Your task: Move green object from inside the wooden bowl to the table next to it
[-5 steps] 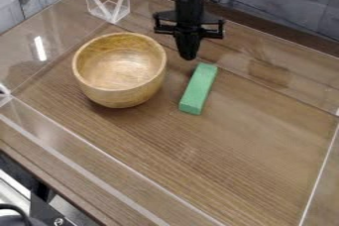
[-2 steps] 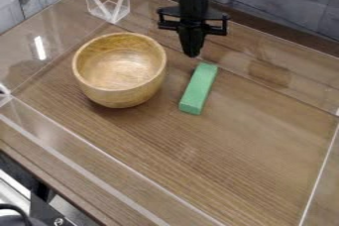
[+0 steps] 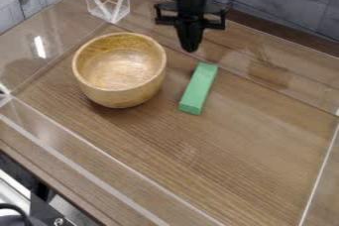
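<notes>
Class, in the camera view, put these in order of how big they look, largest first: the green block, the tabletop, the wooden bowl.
1. Tabletop
2. Wooden bowl
3. Green block

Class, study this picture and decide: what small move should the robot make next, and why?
Probably a slight lift of the tool straight back, away from the green block. The block already lies on the table beside the wooden bowl, with visible tabletop between block and tool, so nothing seems left to grasp or push.
</notes>
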Controlling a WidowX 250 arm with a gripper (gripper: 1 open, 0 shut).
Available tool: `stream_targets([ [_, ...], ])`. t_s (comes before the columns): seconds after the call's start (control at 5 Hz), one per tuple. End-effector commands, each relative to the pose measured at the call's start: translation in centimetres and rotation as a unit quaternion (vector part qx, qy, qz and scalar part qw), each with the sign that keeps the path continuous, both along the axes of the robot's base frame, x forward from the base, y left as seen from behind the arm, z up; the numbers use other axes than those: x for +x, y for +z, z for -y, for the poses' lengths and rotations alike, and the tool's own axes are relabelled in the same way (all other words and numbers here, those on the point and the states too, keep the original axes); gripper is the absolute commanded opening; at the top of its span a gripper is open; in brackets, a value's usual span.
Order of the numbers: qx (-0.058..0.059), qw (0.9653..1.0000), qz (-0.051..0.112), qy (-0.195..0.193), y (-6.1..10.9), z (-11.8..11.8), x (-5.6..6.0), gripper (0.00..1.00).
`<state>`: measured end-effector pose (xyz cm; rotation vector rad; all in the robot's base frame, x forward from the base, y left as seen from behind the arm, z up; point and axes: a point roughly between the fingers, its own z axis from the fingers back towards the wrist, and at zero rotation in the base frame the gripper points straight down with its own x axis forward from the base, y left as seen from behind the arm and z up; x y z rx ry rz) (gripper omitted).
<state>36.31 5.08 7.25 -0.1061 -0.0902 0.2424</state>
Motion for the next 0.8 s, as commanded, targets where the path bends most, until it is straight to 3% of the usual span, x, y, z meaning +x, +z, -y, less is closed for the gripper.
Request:
stream_targets([
  [0.0, 0.003, 0.9992, 0.040, -0.005, 4.1, 0.2, 0.3, 0.00],
  [0.2, 0.002, 0.9990, 0.040, -0.022, 4.9, 1.1, -0.2, 0.00],
  [0.6, 0.005, 0.9972, 0.034, -0.066, 3.9, 2.4, -4.0, 0.00],
])
